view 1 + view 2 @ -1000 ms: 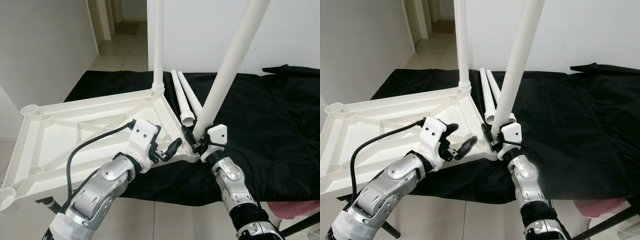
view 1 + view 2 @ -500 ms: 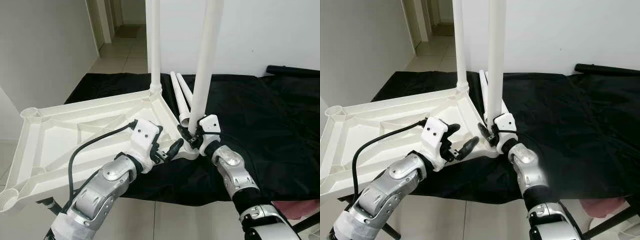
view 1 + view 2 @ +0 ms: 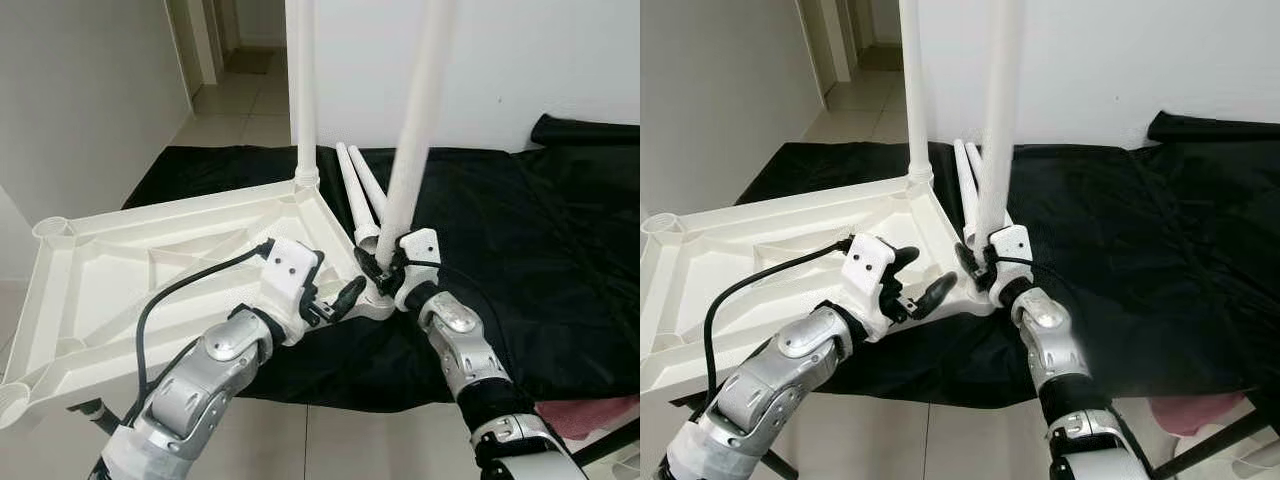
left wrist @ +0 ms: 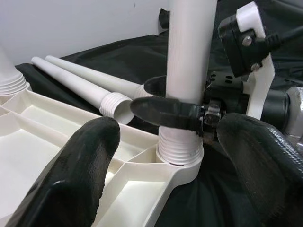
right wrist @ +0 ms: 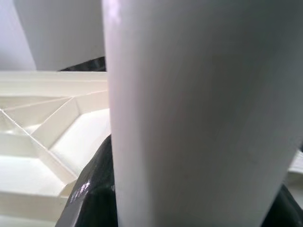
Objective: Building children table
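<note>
The white plastic tabletop (image 3: pixel 150 270) lies upside down, partly on a black-covered surface and overhanging toward me. One white leg (image 3: pixel 303 100) stands upright in its far corner socket. My right gripper (image 3: pixel 385 268) is shut on a second leg (image 3: pixel 415 130), holding it almost upright with its threaded end in the near corner socket (image 4: pixel 180 158). That leg (image 5: pixel 189 118) looms close in the right wrist view, between black fingers (image 5: pixel 92 189). My left gripper (image 3: pixel 335 300) is open at the tabletop's near edge, its fingers (image 4: pixel 80 175) spread on either side of that corner. Two loose legs (image 3: pixel 355 195) lie on the cloth.
The black cloth (image 3: pixel 540 240) covers the surface to the right and back. A white wall stands behind it, and a tiled hallway (image 3: pixel 240 90) opens at the back left. A cable (image 3: pixel 170 295) runs from my left wrist over the tabletop.
The leg in my right gripper has swung from a steep lean to the right to almost upright over the near corner socket. My left gripper has stayed in place.
</note>
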Motion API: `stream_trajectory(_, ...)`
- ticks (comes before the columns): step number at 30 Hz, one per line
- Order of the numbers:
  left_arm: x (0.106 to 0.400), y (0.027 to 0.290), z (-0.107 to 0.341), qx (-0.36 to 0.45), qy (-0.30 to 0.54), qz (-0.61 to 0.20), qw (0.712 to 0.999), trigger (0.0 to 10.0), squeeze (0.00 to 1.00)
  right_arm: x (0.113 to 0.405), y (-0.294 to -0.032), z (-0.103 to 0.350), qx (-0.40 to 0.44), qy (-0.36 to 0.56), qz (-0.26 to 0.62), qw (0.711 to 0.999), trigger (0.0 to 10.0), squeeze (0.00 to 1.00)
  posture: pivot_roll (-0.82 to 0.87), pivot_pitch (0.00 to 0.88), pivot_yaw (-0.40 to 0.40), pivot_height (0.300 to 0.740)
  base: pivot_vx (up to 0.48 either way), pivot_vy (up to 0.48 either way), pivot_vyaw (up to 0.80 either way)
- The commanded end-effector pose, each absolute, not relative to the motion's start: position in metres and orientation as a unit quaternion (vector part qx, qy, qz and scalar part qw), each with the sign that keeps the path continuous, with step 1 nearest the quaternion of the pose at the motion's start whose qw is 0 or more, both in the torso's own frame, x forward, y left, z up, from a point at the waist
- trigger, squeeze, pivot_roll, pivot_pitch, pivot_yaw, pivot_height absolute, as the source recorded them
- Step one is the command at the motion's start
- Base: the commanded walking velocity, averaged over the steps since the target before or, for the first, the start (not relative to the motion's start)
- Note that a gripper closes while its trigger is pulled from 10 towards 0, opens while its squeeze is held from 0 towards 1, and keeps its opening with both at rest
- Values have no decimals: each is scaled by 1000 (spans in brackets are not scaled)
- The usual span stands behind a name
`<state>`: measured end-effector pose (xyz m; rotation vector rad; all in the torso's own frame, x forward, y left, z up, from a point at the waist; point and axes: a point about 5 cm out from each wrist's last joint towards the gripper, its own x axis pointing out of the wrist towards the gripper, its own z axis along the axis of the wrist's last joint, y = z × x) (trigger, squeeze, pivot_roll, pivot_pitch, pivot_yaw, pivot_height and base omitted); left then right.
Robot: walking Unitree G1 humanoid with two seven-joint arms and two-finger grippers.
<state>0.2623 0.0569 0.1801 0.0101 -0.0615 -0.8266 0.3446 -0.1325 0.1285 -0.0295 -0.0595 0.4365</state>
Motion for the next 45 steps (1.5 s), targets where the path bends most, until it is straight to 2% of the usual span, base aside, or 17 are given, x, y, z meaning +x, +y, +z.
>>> stream_trajectory(1, 261, 56, 182, 11, -32, -424, 905, 10000, 0, 334, -137, 92, -2, 59, 204, 977, 10000, 0, 23, 15, 60, 740, 0, 0, 0)
stream_trajectory(15, 261, 56, 182, 10, -31, -425, 905, 10000, 0, 321, -138, 87, -48, 32, 211, 976, 10000, 0, 20, 18, 59, 740, 0, 0, 0)
stream_trajectory(25, 260, 55, 181, 10, -29, -428, 903, 10000, 0, 317, -135, 83, -21, 48, 192, 980, 10000, 0, 17, 16, 65, 740, 0, 0, 0)
stream_trajectory(32, 259, 54, 181, 12, -29, -432, 901, 10000, 0, 323, -135, 90, -7, 46, 145, 988, 10000, 0, 19, 10, 61, 740, 0, 0, 0)
stream_trajectory(36, 259, 54, 181, 12, -29, -431, 902, 10000, 0, 319, -126, 91, 12, 45, 73, 996, 10000, 0, 23, 6, 55, 740, 0, 0, 0)
stream_trajectory(39, 259, 54, 181, 12, -29, -431, 902, 10000, 0, 319, -126, 91, 12, 45, 73, 996, 10000, 0, 23, 6, 55, 740, 0, 0, 0)
stream_trajectory(42, 258, 53, 181, 12, -30, -432, 901, 10000, 0, 315, -116, 98, 12, 13, 19, 1000, 10000, 0, 26, 2, 48, 740, 0, 0, 0)
stream_trajectory(45, 258, 53, 181, 12, -30, -432, 901, 10000, 0, 311, -107, 102, 17, -5, 9, 1000, 10000, 0, 32, 0, 41, 740, 0, 0, 0)
